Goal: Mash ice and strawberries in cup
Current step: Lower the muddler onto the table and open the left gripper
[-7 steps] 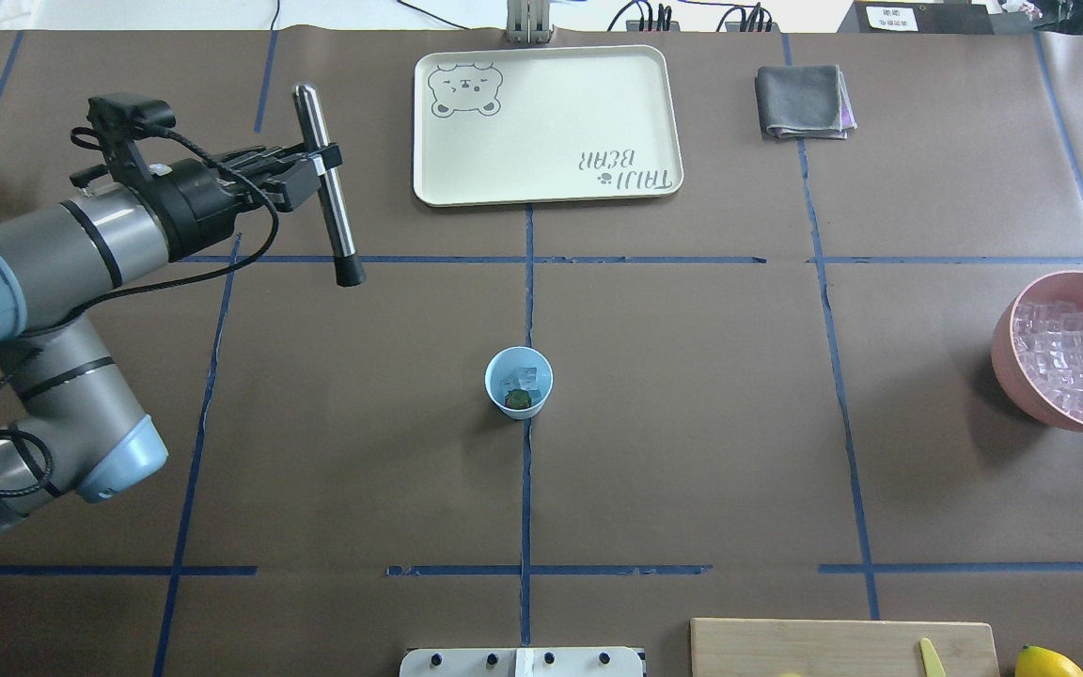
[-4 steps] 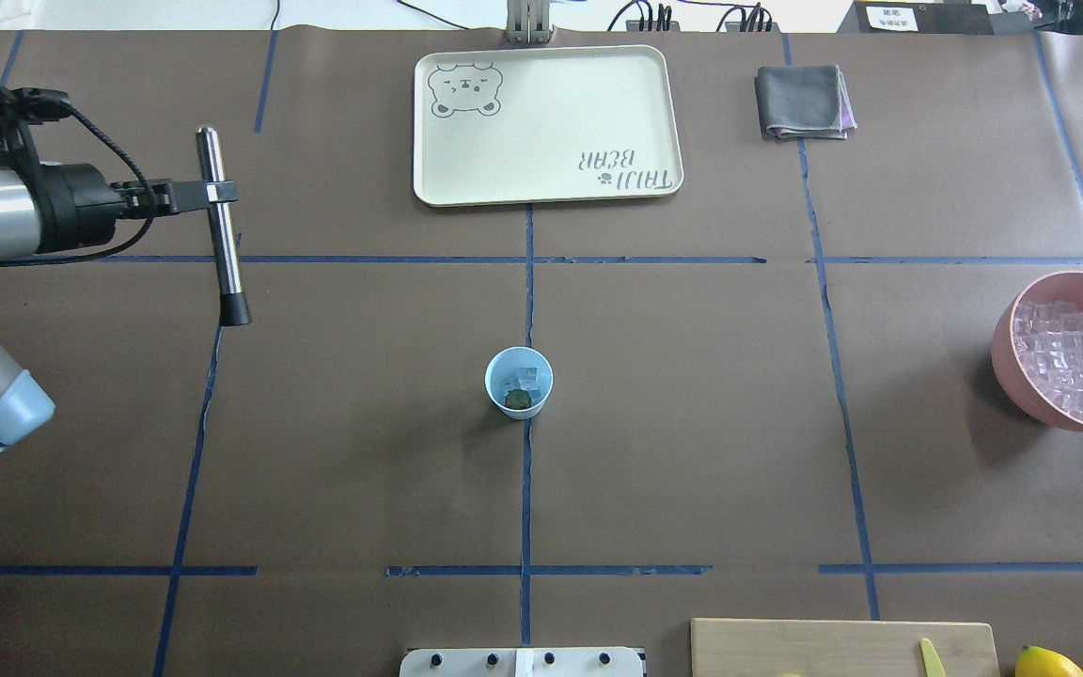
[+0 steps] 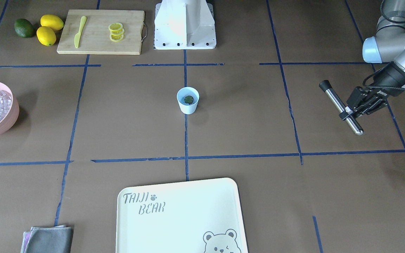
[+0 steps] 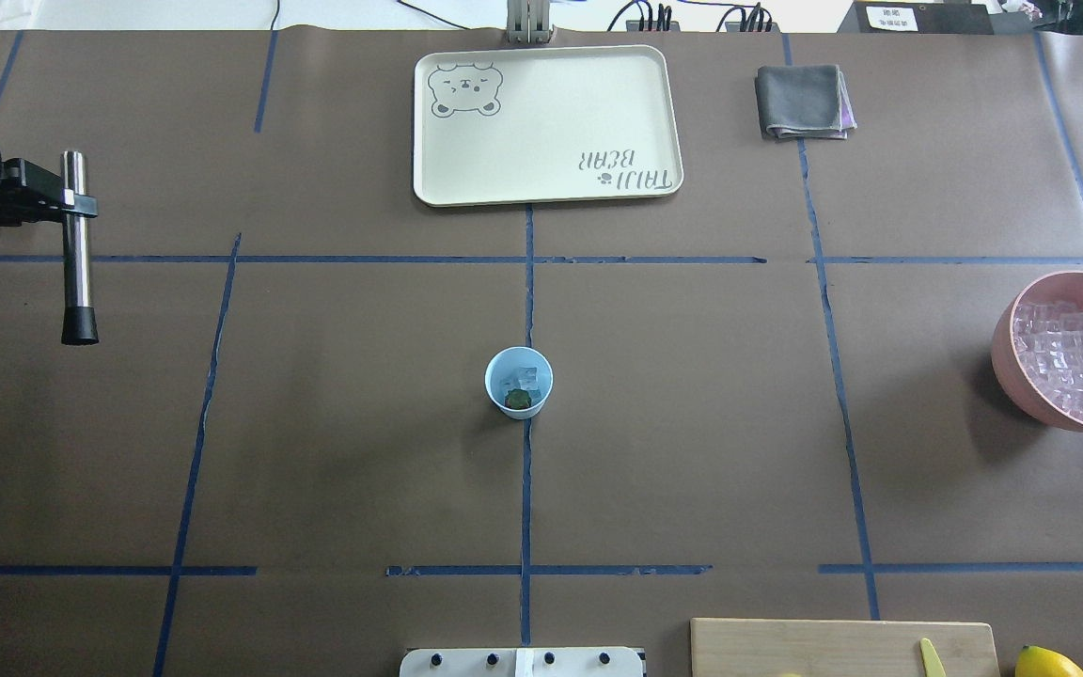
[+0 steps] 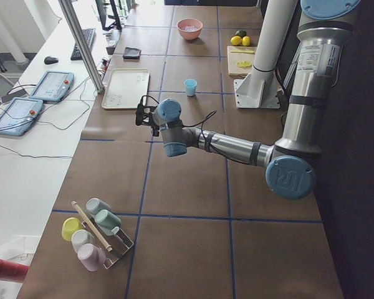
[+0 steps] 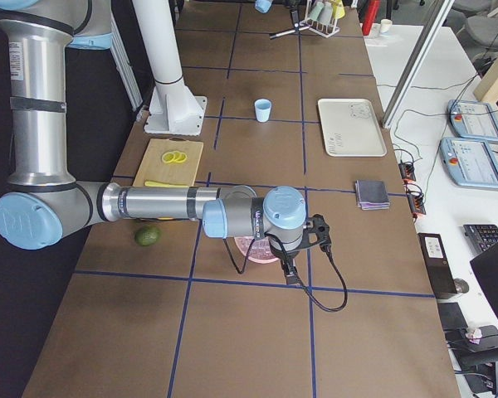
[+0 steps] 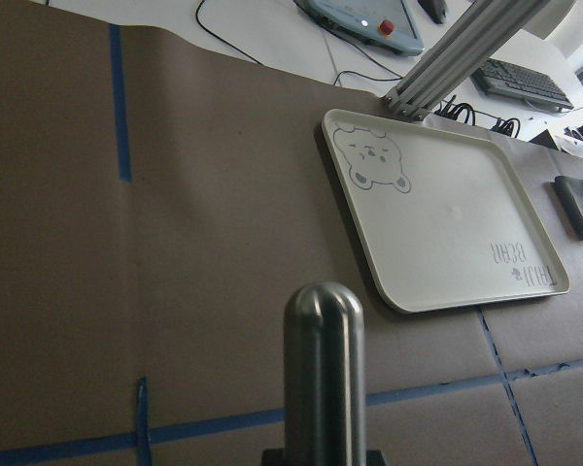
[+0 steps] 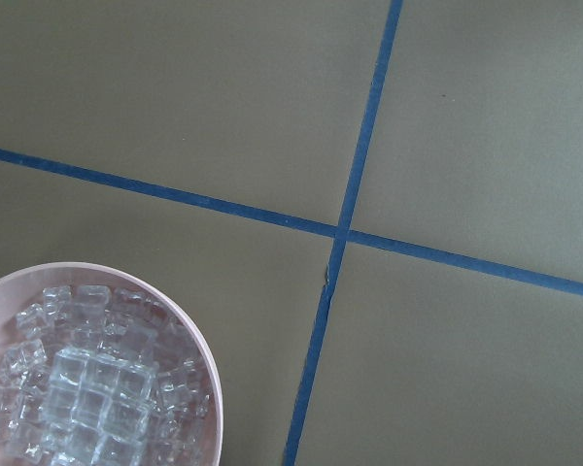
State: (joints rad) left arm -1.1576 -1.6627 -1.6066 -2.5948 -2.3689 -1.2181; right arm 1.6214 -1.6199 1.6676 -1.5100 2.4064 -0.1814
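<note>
Steel rod (image 3: 334, 100), round-ended, in left claw (image 3: 347, 114); tapered plastic cup (image 3: 188, 102), glassy ice (image 4: 524, 378).

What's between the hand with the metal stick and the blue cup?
Overhead: only bare table and blue tape between left hand, gripping metal stick, and cup.

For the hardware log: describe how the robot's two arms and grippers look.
The left arm and the right arm are silver-grey tubes with pale-blue joint caps and black bands. A black cable loops off each wrist. The left gripper is black, with two slim fingers. The right gripper looks dark; its details are too small to tell.
</note>
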